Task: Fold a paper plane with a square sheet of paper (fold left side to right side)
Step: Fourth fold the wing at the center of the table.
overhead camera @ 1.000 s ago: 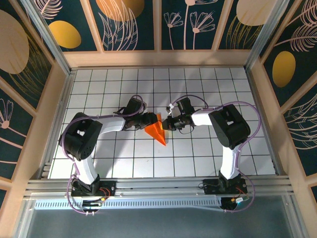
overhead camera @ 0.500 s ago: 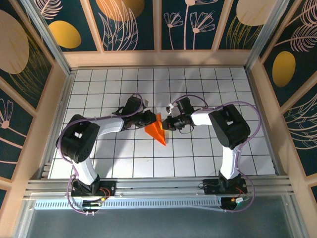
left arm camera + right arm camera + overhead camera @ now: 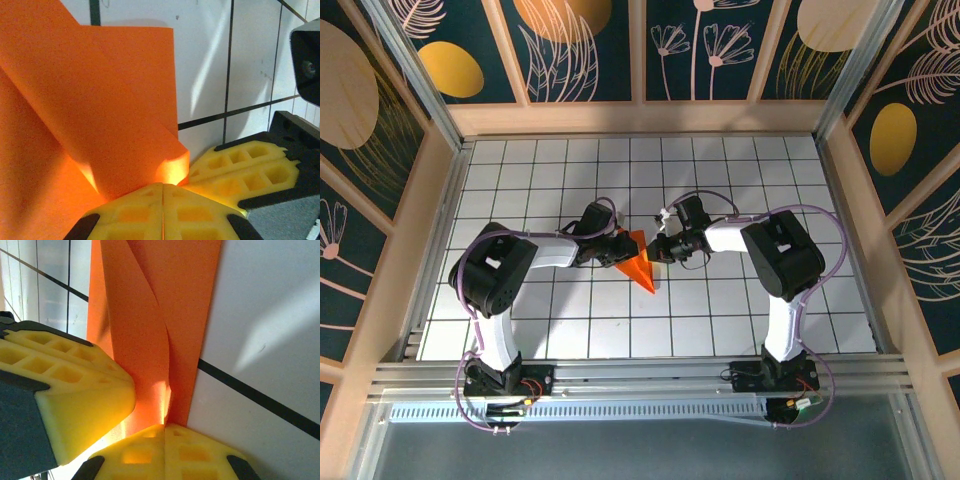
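Observation:
The orange paper [image 3: 640, 268] lies mid-table, folded into a narrow wedge that points toward the near edge. My left gripper [image 3: 623, 247] meets its far end from the left and my right gripper [image 3: 657, 250] from the right, nearly tip to tip. In the left wrist view the left gripper [image 3: 163, 186] is shut, with a lifted flap of the paper [image 3: 100, 115] curling into its tips. In the right wrist view the right gripper [image 3: 164, 427] is shut on a raised crease of the paper [image 3: 170, 300], and the left fingers [image 3: 70, 390] rest beside it.
The white gridded table [image 3: 720, 180] is boxed in by wooden walls on the left [image 3: 420, 220], the far side [image 3: 640, 118] and the right [image 3: 850, 220]. An aluminium rail [image 3: 640, 375] runs along the near edge by the arm bases.
My left gripper has closed from half open onto the paper's flap, and its arm has swung slightly right. The right gripper and the paper have stayed put.

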Controlling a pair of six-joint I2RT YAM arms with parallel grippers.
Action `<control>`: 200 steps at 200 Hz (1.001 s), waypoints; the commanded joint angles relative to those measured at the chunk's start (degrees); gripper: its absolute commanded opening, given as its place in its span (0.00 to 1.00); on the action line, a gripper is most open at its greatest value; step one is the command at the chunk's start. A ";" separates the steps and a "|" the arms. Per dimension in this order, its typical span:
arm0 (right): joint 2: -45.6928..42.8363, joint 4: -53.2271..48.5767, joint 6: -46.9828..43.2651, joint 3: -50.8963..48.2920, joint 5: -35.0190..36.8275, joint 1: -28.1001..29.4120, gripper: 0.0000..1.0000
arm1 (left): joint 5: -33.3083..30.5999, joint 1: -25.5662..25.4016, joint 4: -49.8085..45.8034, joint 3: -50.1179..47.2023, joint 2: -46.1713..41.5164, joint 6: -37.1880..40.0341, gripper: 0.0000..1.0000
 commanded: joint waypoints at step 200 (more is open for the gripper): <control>-7.06 -2.74 1.70 0.68 2.27 -2.33 0.28 | -4.63 -0.13 -2.60 -3.08 2.93 1.27 0.03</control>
